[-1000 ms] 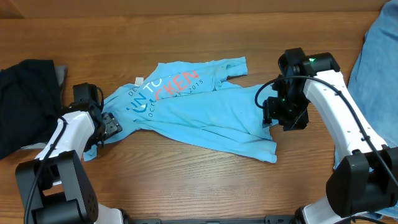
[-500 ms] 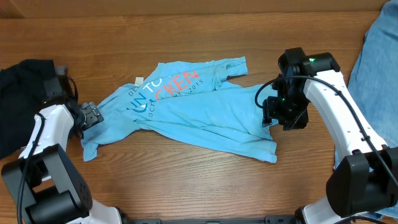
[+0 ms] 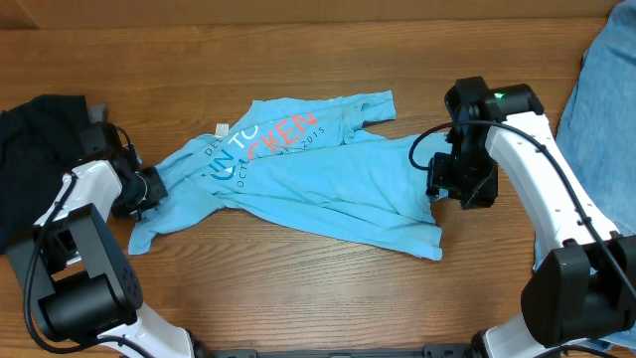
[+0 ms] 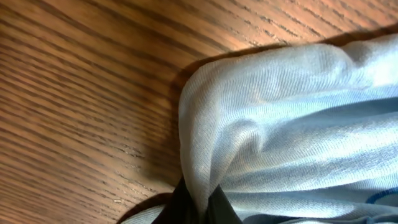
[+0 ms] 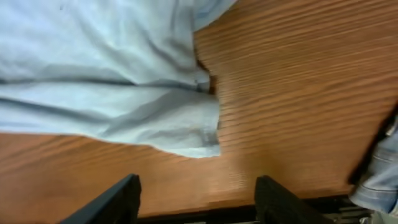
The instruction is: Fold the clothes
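Note:
The clothes are a light sky-blue T-shirt point(image 3: 318, 174) with coral and white lettering, lying crumpled and spread across the middle of the wooden table. My left gripper point(image 3: 151, 186) sits at the shirt's left edge. In the left wrist view it point(image 4: 200, 208) is shut on a pinched fold of the pale blue fabric point(image 4: 292, 124). My right gripper point(image 3: 438, 186) hovers over the shirt's right end. In the right wrist view it point(image 5: 199, 202) is open with only bare wood between its dark fingers point(image 5: 118, 199), and the shirt's hem point(image 5: 106, 81) lies just beyond them.
A black garment pile point(image 3: 40, 159) lies at the far left, right behind my left arm. Faded blue jeans point(image 3: 606, 109) cover the table's right end and show at the corner of the right wrist view point(image 5: 379, 180). The table's front edge runs along the bottom of the overhead view.
My left gripper drew back leftward along the shirt's left sleeve and closed on the fabric edge. The right gripper shifted slightly to the right and stays open.

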Available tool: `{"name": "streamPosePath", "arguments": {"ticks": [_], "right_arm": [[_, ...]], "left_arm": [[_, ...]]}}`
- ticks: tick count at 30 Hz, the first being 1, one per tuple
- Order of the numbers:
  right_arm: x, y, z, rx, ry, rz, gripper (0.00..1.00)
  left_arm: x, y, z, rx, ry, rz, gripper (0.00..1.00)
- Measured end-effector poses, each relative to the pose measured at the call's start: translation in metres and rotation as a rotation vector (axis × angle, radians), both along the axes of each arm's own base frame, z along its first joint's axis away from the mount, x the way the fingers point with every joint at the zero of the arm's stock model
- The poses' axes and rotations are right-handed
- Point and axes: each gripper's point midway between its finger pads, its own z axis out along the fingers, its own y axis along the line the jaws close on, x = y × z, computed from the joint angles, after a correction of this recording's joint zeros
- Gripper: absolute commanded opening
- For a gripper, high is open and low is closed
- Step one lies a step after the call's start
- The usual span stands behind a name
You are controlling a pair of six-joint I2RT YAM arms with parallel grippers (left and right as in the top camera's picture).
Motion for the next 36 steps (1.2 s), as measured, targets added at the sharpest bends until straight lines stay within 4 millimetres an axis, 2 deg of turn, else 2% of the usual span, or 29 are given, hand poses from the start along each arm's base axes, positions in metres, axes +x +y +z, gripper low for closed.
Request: {"name": "streamPosePath", "arguments": {"ticks": [3, 4, 7, 10, 14, 18, 26, 27, 28, 29, 30, 31, 32, 36], "right_arm": [[-0.001, -0.002, -0.008, -0.015, 0.005, -0.039, 0.64], [-0.005, 0.001, -0.022, -0.003, 0.015, -0.048, 0.64], [-0.013, 0.006, -0.047, 0.031, 0.032, -0.065, 0.64], [-0.031, 0.009, -0.073, 0.056, 0.078, -0.081, 0.64], [-0.048, 0.007, -0.091, 0.041, 0.120, -0.126, 0.63], [-0.056, 0.009, -0.097, 0.055, 0.139, -0.144, 0.56], [-0.058, 0.023, -0.098, 0.144, 0.151, -0.134, 0.56], [-0.060, 0.023, -0.099, 0.145, 0.155, -0.134, 0.53], [-0.063, 0.023, -0.101, 0.144, 0.163, -0.134, 0.45], [-0.065, 0.023, -0.103, 0.144, 0.168, -0.133, 0.36], [-0.068, 0.024, -0.104, 0.150, 0.173, -0.133, 0.20], [-0.068, 0.023, -0.105, 0.151, 0.174, -0.132, 0.09], [-0.067, 0.024, -0.105, 0.154, 0.168, -0.130, 0.04], [-0.061, 0.026, -0.107, 0.164, 0.145, -0.130, 0.04]], "left_arm": [[-0.001, -0.006, 0.000, -0.033, 0.000, 0.001, 0.04], [-0.001, -0.009, 0.000, -0.056, -0.002, 0.005, 0.05], [-0.002, -0.016, 0.000, -0.095, -0.001, 0.011, 0.05], [-0.003, -0.020, 0.000, -0.117, 0.002, 0.009, 0.05], [-0.003, -0.022, 0.000, -0.126, 0.001, 0.011, 0.06], [-0.003, -0.022, 0.000, -0.128, 0.001, 0.011, 0.07], [-0.003, -0.022, 0.000, -0.129, 0.001, 0.010, 0.08], [-0.003, -0.022, 0.000, -0.129, 0.001, 0.011, 0.08], [-0.003, -0.022, 0.000, -0.129, 0.001, 0.011, 0.08], [-0.003, -0.022, 0.000, -0.129, 0.002, 0.011, 0.08], [-0.003, -0.023, 0.000, -0.130, 0.002, 0.011, 0.08], [-0.003, -0.023, 0.000, -0.130, 0.003, 0.011, 0.08], [-0.004, -0.023, 0.000, -0.130, 0.003, 0.010, 0.08], [-0.004, -0.023, 0.000, -0.134, 0.004, 0.010, 0.04]]}}
